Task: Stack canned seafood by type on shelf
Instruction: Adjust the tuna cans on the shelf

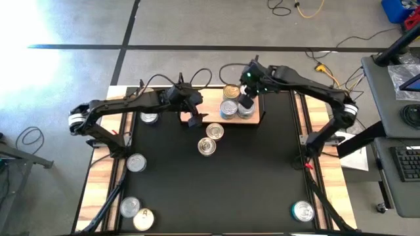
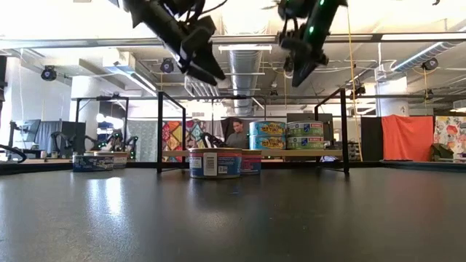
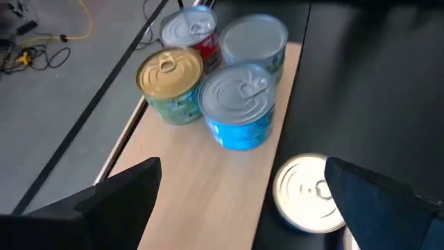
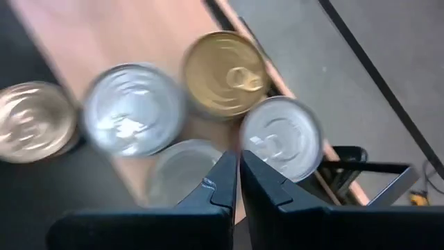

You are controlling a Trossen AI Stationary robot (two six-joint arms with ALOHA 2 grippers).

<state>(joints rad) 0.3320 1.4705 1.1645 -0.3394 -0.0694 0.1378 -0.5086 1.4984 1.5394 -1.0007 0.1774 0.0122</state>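
Tins (image 1: 235, 103) on shelf (image 1: 197, 111) partly hidden beneath right pincer (image 1: 245, 99)

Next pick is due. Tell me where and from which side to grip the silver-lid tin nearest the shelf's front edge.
Grip that tin across its round side wall, coming straight down from above: it stands upright on the black table. Set the fingers away from the neighbouring tin. The open left tool hangs closest.

Bright overhead light, glare on black table (image 2: 233, 218), motion blur in both wrist views.
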